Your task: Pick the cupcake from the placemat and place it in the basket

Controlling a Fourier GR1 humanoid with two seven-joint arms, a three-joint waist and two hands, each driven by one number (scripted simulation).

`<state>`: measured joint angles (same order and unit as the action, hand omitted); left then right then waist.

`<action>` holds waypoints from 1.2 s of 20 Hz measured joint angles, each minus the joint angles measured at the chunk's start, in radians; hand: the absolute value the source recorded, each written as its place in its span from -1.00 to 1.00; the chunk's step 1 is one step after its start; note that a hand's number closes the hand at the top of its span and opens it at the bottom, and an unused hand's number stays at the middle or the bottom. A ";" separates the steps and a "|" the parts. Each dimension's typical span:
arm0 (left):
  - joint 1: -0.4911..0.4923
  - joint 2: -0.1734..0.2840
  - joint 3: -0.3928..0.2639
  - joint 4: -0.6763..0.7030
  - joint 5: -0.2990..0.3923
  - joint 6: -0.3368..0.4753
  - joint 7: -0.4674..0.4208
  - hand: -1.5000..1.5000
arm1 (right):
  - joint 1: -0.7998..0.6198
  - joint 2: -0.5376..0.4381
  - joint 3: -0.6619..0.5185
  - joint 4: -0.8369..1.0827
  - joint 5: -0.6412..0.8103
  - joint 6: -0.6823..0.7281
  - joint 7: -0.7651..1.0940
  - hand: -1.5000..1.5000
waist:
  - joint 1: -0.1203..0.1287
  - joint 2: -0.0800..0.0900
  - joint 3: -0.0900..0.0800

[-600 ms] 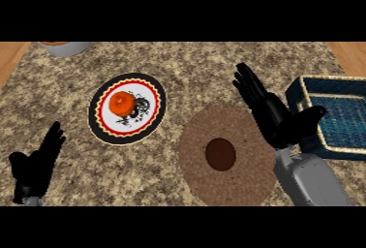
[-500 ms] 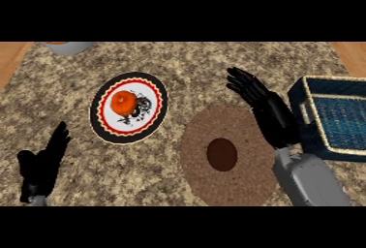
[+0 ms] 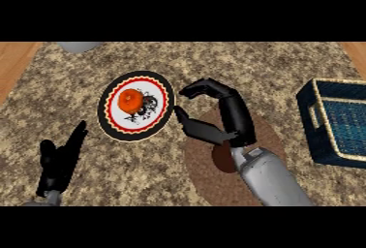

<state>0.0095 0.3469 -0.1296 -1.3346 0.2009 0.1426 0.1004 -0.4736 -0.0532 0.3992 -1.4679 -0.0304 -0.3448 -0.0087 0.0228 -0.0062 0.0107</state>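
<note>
Left hand (image 3: 58, 162) at 8 o'clock, low on the counter, fingers straight and up, holding nothing. Plate (image 3: 136, 106) at 10 o'clock; an orange item (image 3: 129, 100) sits on it. Right hand (image 3: 217, 116) near centre, just right of the plate: fingers bent over, thumb spread, wide gap between them, nothing held. Placemat (image 3: 211, 179) at 6 o'clock; its dark centre shows partly behind the wrist. Basket (image 3: 338, 122) at 3 o'clock.
</note>
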 measured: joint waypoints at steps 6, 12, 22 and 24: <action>0.018 0.015 0.004 -0.018 0.007 -0.013 0.046 0.00 | -0.085 0.003 0.130 0.127 0.252 -0.210 0.202 -1.00 | -0.010 -0.009 -0.004; 0.056 0.013 0.015 -0.031 0.007 0.003 0.059 0.00 | -0.203 -0.154 0.176 0.178 0.478 -0.135 0.521 -1.00 | -0.054 -0.031 -0.008; 0.095 0.015 0.029 -0.055 0.007 0.011 0.075 0.00 | -0.444 -0.322 0.176 -0.017 0.411 0.393 0.984 -1.00 | -0.081 -0.038 -0.005; 0.100 0.016 0.030 -0.062 0.007 0.010 0.076 0.00 | -0.468 -0.337 0.166 -0.055 0.342 0.485 1.041 -1.00 | -0.083 -0.037 -0.005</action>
<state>0.1097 0.3632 -0.0995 -1.3963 0.2077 0.1522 0.1761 -0.9414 -0.3900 0.5649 -1.5228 0.3118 0.1402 1.0323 -0.0598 -0.0434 0.0059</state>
